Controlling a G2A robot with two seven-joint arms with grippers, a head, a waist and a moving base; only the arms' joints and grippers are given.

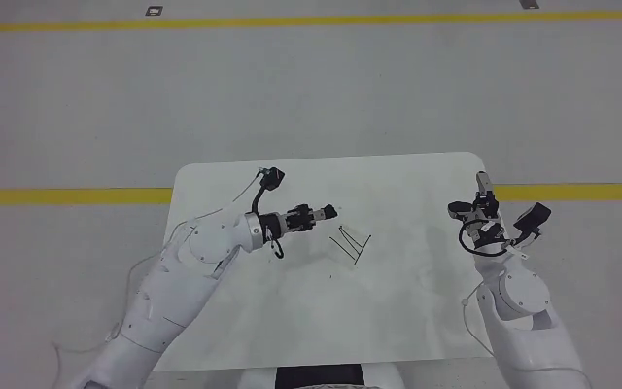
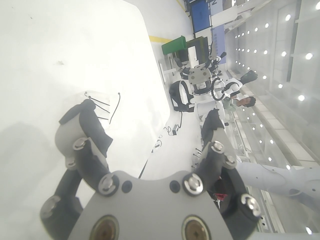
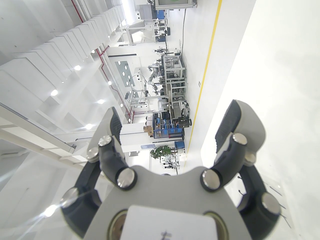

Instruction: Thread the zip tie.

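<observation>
Top camera looks straight down on the table (image 1: pixel 418 292) from high; my left wrist camera skims close over it, sharing the zip ties (image 1: pixel 350 243); my right wrist camera looks out along its edge.

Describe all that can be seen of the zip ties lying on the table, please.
The zip ties are a few thin black strips, plastic by their look, lying loose and flat near the middle of the white table. They lie close together, some nearly parallel. In the left wrist view one curves gently and has a small head at its end. None is closed into a loop. Nothing holds them: the left gripper is open beside them, apparently not touching.
</observation>
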